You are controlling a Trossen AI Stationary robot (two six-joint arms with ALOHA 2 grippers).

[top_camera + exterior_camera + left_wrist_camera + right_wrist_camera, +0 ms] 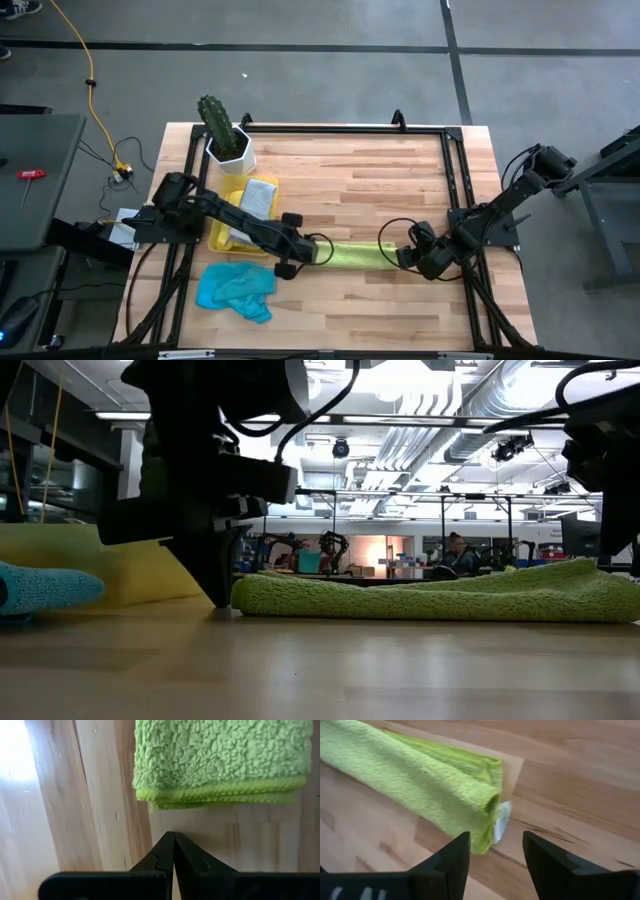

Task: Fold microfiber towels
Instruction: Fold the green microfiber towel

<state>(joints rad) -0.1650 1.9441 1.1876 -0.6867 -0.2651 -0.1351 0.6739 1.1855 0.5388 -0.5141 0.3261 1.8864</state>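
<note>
Overhead, the lime green towel [355, 253] is seen folded into a strip between the left gripper [300, 256] at nine o'clock and the right gripper [412, 257] at three. Wrist views: left fingers [165, 857] pressed together, empty; right fingers [455, 855] spread, nothing gripped

Bright overhead lighting, window glare, silhouetted arms, blurred foreground

Black jointed arms, looped cables
</note>
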